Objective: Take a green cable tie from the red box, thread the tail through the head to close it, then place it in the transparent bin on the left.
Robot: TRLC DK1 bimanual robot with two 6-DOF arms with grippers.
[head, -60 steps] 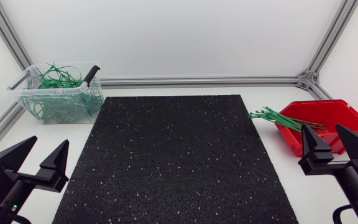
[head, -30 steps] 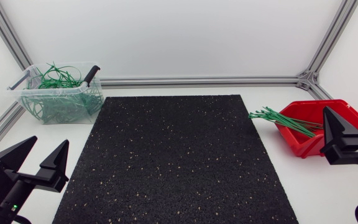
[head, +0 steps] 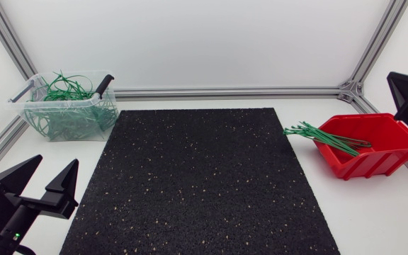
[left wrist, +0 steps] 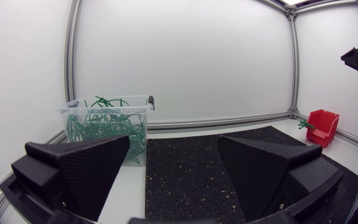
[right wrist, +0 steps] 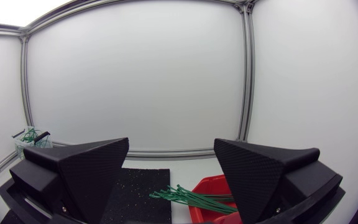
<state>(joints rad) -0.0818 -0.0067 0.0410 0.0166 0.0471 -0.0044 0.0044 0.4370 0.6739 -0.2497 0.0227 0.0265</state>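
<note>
left pincer (head: 57, 163): sits low over desk, both wedge fingers (head: 21, 176) spread wide, gap between tips clear, holding nothing. black wrist link (head: 2, 227) directly behind pincer, small green light (head: 16, 236) lit on it. right pincer (right wrist: 171, 146): well above desk, mostly out of head cam, only one finger (head: 404, 86) and bit of black body showing there. own wrist cam: both fingers apart, roughly level, nothing gripped. two pincers well apart, neither touching anything.
</note>
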